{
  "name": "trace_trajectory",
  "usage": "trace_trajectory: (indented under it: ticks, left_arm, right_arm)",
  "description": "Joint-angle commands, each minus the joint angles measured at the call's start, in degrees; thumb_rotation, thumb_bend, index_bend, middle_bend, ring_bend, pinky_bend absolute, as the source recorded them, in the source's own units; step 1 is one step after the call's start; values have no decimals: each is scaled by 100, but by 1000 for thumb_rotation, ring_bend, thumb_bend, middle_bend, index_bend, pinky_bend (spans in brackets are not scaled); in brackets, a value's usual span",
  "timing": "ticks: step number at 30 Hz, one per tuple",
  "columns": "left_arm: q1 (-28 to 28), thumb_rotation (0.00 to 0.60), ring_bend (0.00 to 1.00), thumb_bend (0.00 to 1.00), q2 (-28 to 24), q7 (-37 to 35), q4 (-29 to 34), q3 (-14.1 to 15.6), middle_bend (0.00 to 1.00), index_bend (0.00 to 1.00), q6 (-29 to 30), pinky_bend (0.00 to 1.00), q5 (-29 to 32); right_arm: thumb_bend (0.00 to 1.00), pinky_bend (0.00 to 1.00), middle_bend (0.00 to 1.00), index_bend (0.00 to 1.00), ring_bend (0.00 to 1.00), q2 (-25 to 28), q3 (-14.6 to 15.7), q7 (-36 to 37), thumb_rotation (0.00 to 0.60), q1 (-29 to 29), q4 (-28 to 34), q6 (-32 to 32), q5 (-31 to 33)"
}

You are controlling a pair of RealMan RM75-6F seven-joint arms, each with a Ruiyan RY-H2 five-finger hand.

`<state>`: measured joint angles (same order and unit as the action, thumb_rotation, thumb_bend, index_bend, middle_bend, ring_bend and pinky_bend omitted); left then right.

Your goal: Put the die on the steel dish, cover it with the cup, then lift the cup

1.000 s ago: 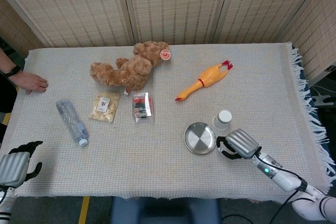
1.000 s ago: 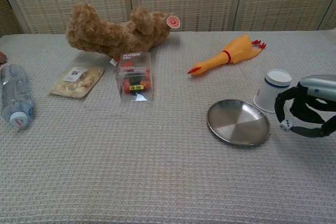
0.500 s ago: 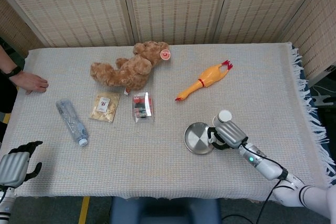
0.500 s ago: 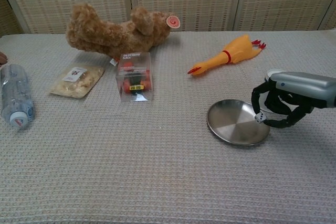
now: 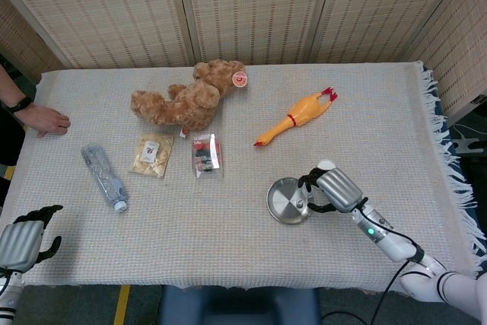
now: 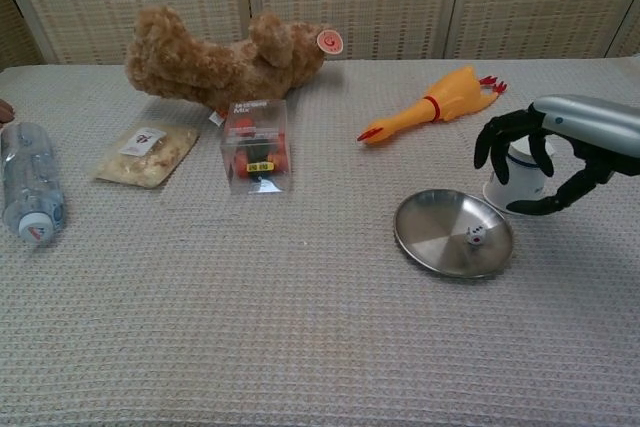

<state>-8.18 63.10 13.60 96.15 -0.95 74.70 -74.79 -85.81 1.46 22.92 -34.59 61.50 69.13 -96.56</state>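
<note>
Now die [image 6: 477,237] resting in steel dish [image 6: 430,232], right of centre. Right hand [image 6: 535,162] empty, fingers spread, hovering by cup [image 6: 512,175]. Left hand [image 5: 23,240] empty, fingers loosely curled, near-left counter [image 6: 300,337] edge.

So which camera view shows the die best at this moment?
The chest view. There the die lies in plain sight on the steel dish, with the right hand raised beside it, holding nothing. In the head view that hand overlaps the dish's right edge, and the die cannot be made out.
</note>
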Motion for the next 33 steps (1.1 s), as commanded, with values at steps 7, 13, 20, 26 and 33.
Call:
trace_trajectory:
  ticks: [7,13,20,26,33]
  left_arm:
    - [-21,600,238,384,10,39,7,11,237,209,-44,323,22]
    - [-27,600,239,382,6,36,7,12,238,209,-63,323,46]
    - [-16,600,240,381,-7,9,16,13,240,210,-28,323,24]
    - [-20,600,240,382,-9,16,19,14,241,210,-40,324,39]
    - [-26,600,240,382,-4,37,21,22,243,210,-42,324,31]
  right_arm:
    - [96,163,180,234,0,-5,-467,-535,600,8,-256,-394,668]
    - [95,164,178,214,0,-91,-454,-405,600,-40,-456,-751,845]
    - [93,327,191,281,44,-302,-457,-482,600,-45,-798,-840,925]
    - [93,521,327,381,226,-417,-471,-652,600,-4,-1003,-811,980]
    - [93,642,400,458,344,-532,-494,-540,600,11,-1215,-790,1011]
